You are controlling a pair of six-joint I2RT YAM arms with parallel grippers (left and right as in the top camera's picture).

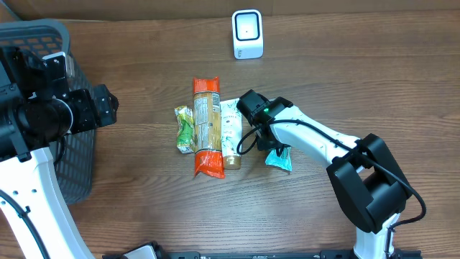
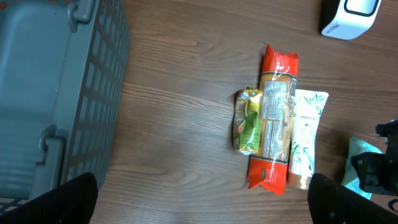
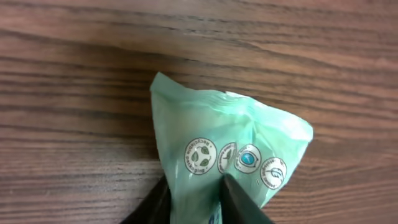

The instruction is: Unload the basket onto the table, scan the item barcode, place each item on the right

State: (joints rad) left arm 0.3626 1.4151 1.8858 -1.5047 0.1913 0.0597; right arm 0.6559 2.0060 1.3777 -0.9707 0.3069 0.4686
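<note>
Green pouch (image 3: 231,134) | right gripper (image 3: 196,190) seemingly pinching it, overhead hides this | left gripper (image 2: 202,190) spread

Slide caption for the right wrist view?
Right claw pinching a crinkled mint-green plastic pouch on the brown wood-grain table.

Table (image 1: 359,72) holds basket (image 2: 62,93), scanner (image 1: 247,34), orange packet (image 1: 207,129), tube (image 1: 230,133), green pouch (image 1: 185,129), teal bag (image 3: 230,143).

item: green pouch (image 3: 230,146) | look: pale teal-green film, crumpled, row of four round printed emblems | pose: pinched between right gripper's fingers, one end puckered | scanner (image 1: 247,34): white, upright, dark-rimmed face, far side, well apart from pouch
</note>
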